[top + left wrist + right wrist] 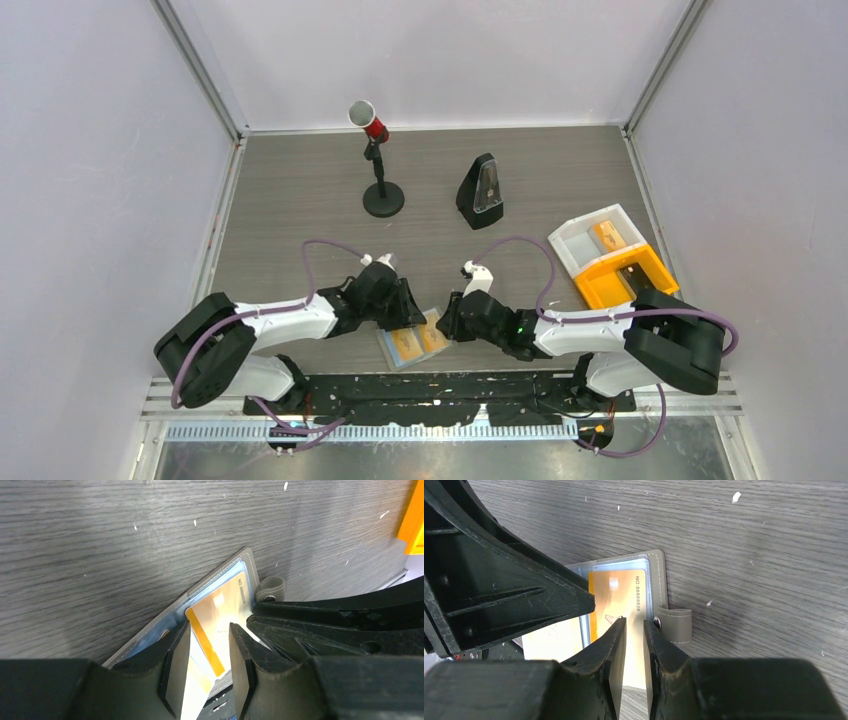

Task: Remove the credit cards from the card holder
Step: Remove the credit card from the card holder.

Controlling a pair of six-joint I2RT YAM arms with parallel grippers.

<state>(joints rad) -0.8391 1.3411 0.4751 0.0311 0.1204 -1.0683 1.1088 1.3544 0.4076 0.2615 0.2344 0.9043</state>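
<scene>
Left end effector down over the card holder, fingers part open, straddling one orange-tan card without clamping it; holder lies open and flat near the tabletop's near edge, between both arms; credit cards show orange-tan in its two panels; right end effector at the holder's right end, fingers nearly together with a slim gap, tips beside the snap tab, nothing visibly gripped; orange-and-white tray far right.
</scene>
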